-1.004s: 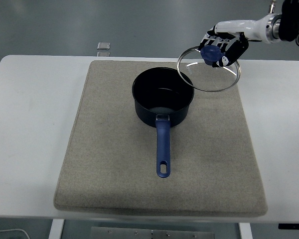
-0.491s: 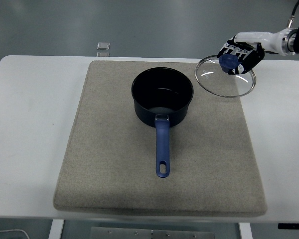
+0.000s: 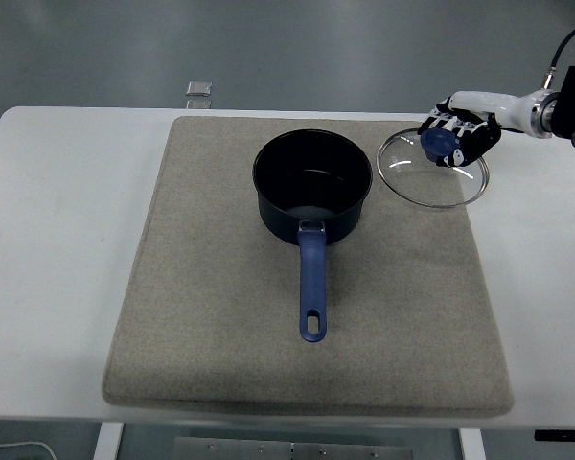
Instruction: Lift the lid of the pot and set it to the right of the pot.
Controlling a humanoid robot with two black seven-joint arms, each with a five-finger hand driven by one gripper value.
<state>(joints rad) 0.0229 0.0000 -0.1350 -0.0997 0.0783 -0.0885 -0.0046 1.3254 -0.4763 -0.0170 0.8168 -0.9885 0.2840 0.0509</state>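
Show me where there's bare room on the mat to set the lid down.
The right hand holds the lid at the mat's far right corner, beside the pot. Bare mat runs right of the pot handle to the near edge; the left half is bare too. Only the pot-lid gap is tight.

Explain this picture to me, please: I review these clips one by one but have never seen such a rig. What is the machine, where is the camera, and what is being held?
There is one view, taken from a camera high on the robot's own side, looking forward and down over a white table. The robot is a humanoid with arms that end in five-fingered hands. Only its right hand shows, coming in from the picture's right edge; the left is out of view. On the table lies a grey mat, and on it stands a dark blue pot, open, its handle pointing toward the camera. The right hand grips the blue knob of a glass lid, holding it to the right of the pot, low over the mat's far right corner. A small flat object lies near the table's far edge.
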